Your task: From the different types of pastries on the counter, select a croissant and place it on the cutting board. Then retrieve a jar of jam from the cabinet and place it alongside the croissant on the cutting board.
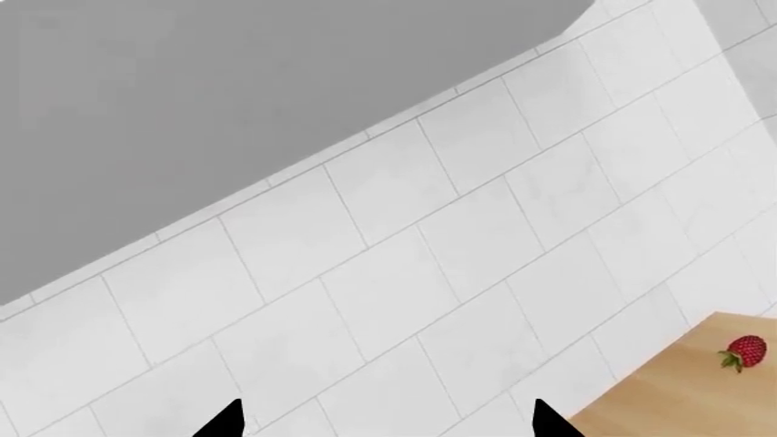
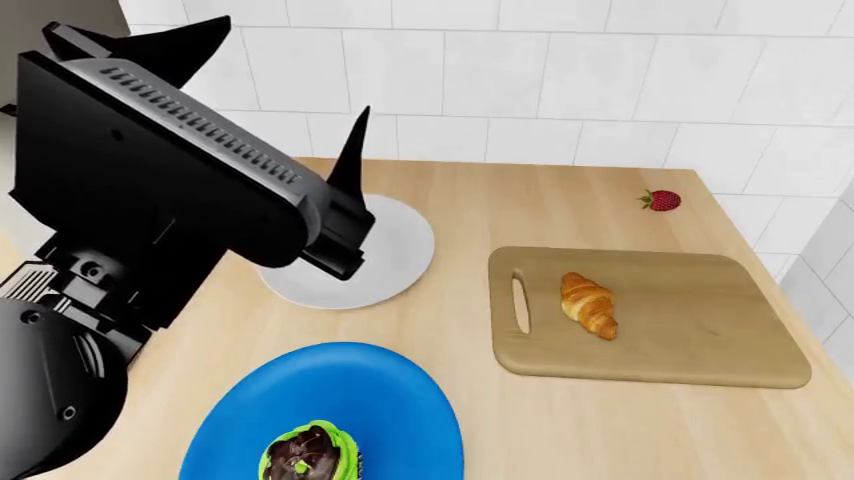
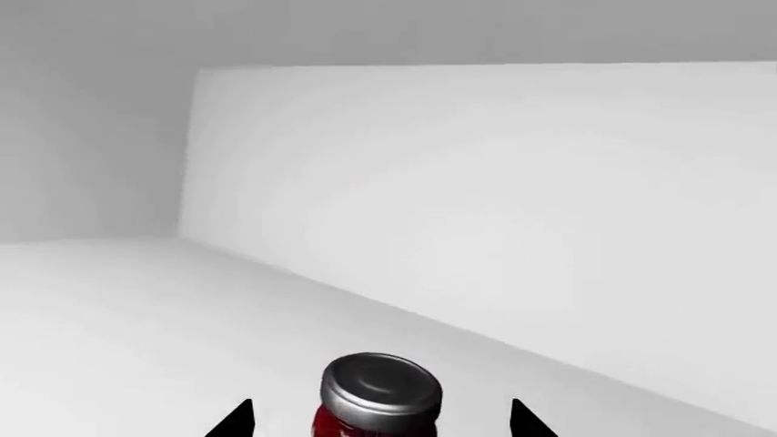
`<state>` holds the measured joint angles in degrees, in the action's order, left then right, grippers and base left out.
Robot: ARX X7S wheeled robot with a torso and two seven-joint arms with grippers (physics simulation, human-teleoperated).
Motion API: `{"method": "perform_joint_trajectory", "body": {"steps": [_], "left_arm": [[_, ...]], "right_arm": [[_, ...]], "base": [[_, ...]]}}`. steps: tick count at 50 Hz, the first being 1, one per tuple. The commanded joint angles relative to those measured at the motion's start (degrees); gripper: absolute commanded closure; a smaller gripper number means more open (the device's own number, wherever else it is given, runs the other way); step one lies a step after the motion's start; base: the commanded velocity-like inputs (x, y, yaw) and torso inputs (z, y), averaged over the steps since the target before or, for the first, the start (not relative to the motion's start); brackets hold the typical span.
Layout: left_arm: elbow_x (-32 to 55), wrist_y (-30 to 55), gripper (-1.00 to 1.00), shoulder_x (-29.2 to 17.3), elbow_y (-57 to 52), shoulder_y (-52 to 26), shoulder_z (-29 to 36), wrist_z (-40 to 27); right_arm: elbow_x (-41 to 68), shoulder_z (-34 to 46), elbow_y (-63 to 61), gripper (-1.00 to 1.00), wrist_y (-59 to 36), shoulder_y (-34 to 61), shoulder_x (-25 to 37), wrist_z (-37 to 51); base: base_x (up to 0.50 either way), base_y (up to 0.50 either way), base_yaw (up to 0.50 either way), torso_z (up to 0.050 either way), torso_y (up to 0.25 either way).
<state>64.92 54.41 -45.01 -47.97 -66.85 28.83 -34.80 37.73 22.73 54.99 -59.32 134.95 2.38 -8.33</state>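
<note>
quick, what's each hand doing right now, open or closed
Left hand: open, holding nothing.
Right hand: open, fingertips either side of the grey-lidded dark red jam jar, not yet gripping it.

Only the two dark fingertips of the left gripper are shown in the left wrist view; the rest is cut off by the edge. The same holds in the right wrist view, where the right gripper is seen only as two tips, and the jar between them is cropped below its lid, so contact cannot be told. In the head view, the grey plate is partly hidden by the left arm, and the blue plate and cupcake are cut off at the bottom. The right arm is not seen there.
</note>
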Motion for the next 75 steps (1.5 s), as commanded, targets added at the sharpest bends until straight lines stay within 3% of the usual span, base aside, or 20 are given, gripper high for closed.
{"method": "perform_joint_trajectory", "body": {"steps": [1, 13, 32, 33, 40, 49, 55, 67, 75], "left_arm": [[-0.2, -0.4, -1.0, -0.3, 0.1, 0.1, 0.1, 0.2], [-0.7, -0.7, -1.0, -0.2, 0.2, 0.3, 0.5, 0.3], [-0.7, -1.3, -1.0, -0.6, 0.2, 0.5, 0.7, 0.3], [-0.6, -1.3, -1.0, -0.6, 0.2, 0.5, 0.7, 0.3], [-1.3, -1.9, -1.0, -1.0, 0.2, 1.4, 0.8, 0.5], [-1.4, -2.1, -1.0, -1.0, 0.2, 1.6, 1.1, 0.3], [-1.0, -1.8, -1.0, -0.7, 0.0, 1.3, 1.2, -0.1], [-1.0, -2.0, -1.0, -0.8, 0.0, 1.3, 1.4, -0.2], [-1.1, -2.2, -1.0, -0.8, 0.0, 1.3, 1.5, -0.3]], "right_arm": [[-4.1, -3.4, 5.8, -1.0, 0.8, 0.0, -2.3, -4.1], [2.3, 1.1, 11.0, -1.0, 3.7, 0.0, -2.4, -2.4], [24.5, 21.9, 17.6, -1.0, 9.2, 0.0, -2.4, -1.2], [25.2, 22.7, 17.9, 1.0, 9.5, 0.0, -2.4, -1.2], [22.2, 20.0, 17.4, 1.0, 9.4, 0.0, -2.4, -1.4], [-11.4, -8.1, 8.9, 1.0, 4.4, 0.0, -2.3, -3.7], [-24.2, -16.1, -0.3, 1.0, -0.8, 0.0, -2.0, -6.9], [-22.4, -18.0, -25.3, 1.0, -13.3, -3.9, 0.5, -7.1], [-20.2, -18.7, -35.4, 1.0, -20.4, -4.6, 1.9, -6.3]], "base": [[0.0, 0.0, 0.0, 0.0, 0.0], [0.0, 0.0, 0.0, 0.0, 0.0], [0.0, 0.0, 0.0, 0.0, -0.005], [0.0, 0.0, 0.0, 0.0, -0.013], [0.0, 0.0, 0.0, 0.0, -0.014], [0.0, 0.0, 0.0, 0.0, -0.007], [0.0, 0.0, 0.0, 0.0, 0.0], [0.0, 0.0, 0.0, 0.0, 0.0], [0.0, 0.0, 0.0, 0.0, 0.0]]}}
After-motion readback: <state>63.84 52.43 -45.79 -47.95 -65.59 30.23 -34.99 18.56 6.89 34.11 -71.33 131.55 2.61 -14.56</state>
